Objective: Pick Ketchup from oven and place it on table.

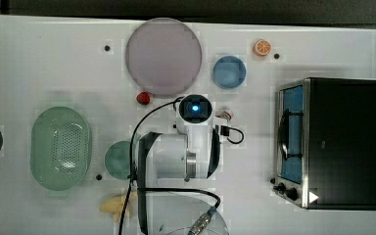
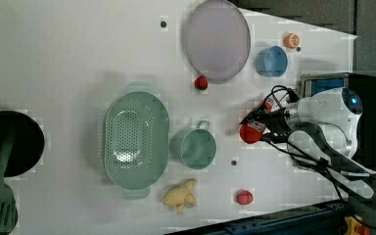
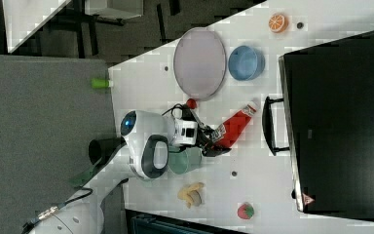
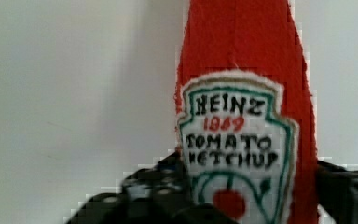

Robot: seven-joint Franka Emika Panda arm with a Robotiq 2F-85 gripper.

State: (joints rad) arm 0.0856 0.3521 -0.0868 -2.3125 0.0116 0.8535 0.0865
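So the ketchup bottle (image 3: 234, 126) is already out of the oven (image 3: 338, 122), lying on the white table (image 3: 141, 83) in front of the closed door. The gripper (image 3: 213, 141) sits around its lower end, but I can't tell if it's gripping or released, so what's left is probably just backing away

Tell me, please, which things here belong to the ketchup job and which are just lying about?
Job: ketchup, between the gripper fingers; oven; table.

Lying about: purple plate, blue bowl, orange slice, green colander, teal cup, strawberries, banana.
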